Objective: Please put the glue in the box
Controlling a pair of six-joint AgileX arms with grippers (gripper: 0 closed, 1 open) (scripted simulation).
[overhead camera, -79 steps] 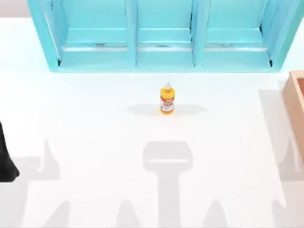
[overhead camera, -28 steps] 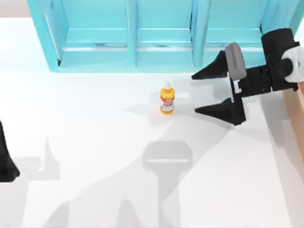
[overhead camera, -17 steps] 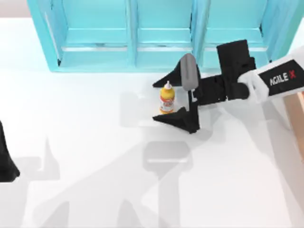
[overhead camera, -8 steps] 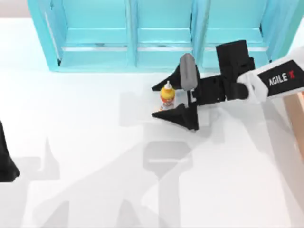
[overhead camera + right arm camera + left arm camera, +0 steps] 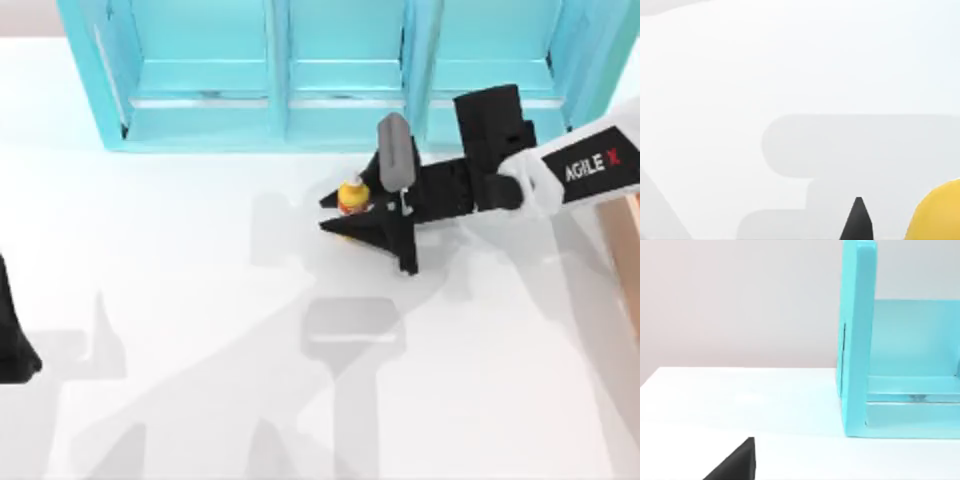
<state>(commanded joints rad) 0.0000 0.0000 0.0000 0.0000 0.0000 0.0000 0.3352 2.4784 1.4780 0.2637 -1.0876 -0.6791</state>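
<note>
**A:** so what's the setup here? Plain white table (image 5: 180,300), smooth and glossy, soft grey shadows of the arms across it. Pale wall behind it in the left wrist view. Big turquoise shelf (image 5: 340,75) with open compartments runs along the far edge.

**B:** yep, and a sliver of the box (image 5: 628,235) pokes in at the table's right edge, tan wall, well apart from the action.

**A:** where's the glue?

**B:** the glue (image 5: 351,193) sits mid-table just in front of the shelf, yellow-orange body with a white pointed nozzle. Its label is mostly hidden by the fingers. In the right wrist view you get a yellow curve of it (image 5: 936,212) next to one black fingertip (image 5: 858,220).

**A:** and the grippers?

**B:** right gripper (image 5: 347,208) reaches in from the right, both black fingers pinched in against the bottle, one on each side. Left gripper (image 5: 15,345) is parked at the table's left edge, can't tell how its fingers stand.
</note>
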